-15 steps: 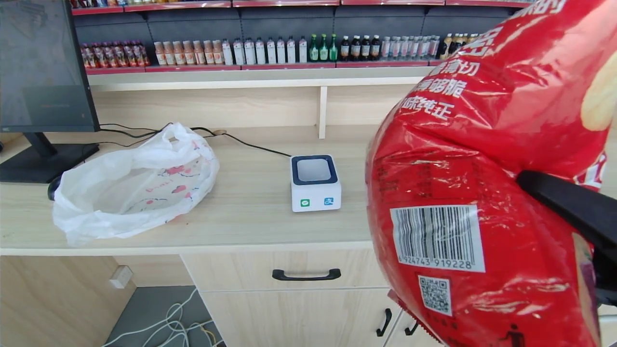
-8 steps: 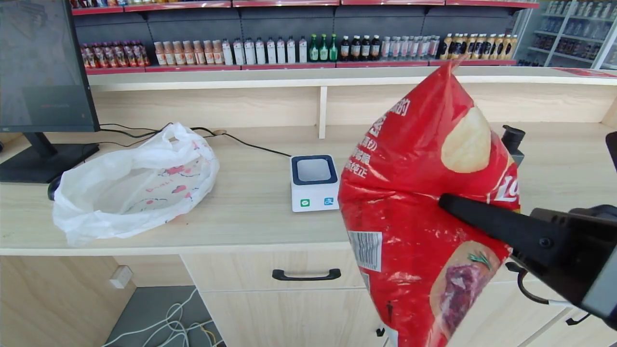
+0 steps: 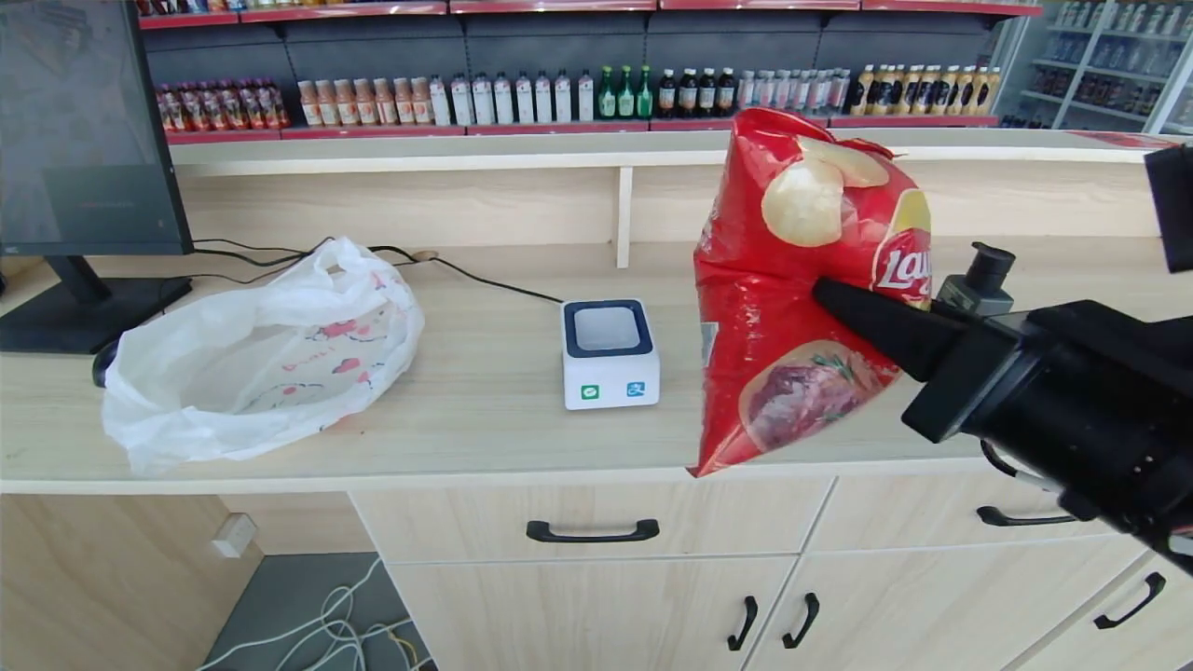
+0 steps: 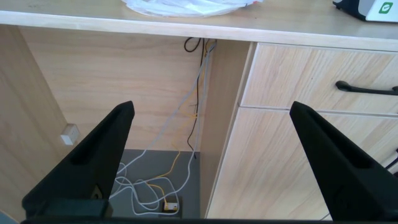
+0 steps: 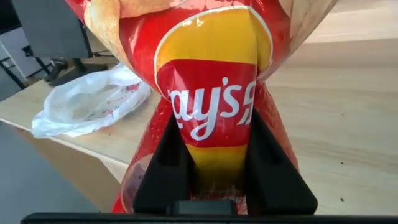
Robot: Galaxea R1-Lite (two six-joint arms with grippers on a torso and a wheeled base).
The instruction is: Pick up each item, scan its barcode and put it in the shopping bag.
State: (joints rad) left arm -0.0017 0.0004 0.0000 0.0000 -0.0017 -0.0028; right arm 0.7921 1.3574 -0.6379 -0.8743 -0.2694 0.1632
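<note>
Over the past second the red chip bag (image 3: 792,308) has swung away from the head camera and out over the bench (image 3: 485,419). Its barcode panel, which faced the camera before, has turned aside, so only a thin white sliver shows on the edge nearest the scanner (image 3: 610,352). In the head view, the bag hangs upright just to the right of the scanner and apart from it. Its printed front faces the camera and its lower corner falls level with the bench's front edge. The right pincer (image 3: 825,291) comes in from the right and is clenched on the bag's middle, with one black finger lying across the front. The white shopping bag (image 3: 261,354) lies open on the bench well to the left, near a dark monitor (image 3: 84,130). In the left wrist view, the left pincer (image 4: 211,109) sits low in front of the cabinet with its two black fingers spread wide and nothing between them. Beyond it are loose cables (image 4: 155,180) on the floor and a drawer handle (image 4: 367,89), with the shopping bag's edge (image 4: 186,6) on the bench above. In the right wrist view, the chip bag (image 5: 211,93) stands directly between the right pincer's (image 5: 211,124) two fingers, which pinch its waist so the foil creases inward. The shopping bag (image 5: 93,102) lies on the bench (image 5: 336,124) beyond it.
</note>
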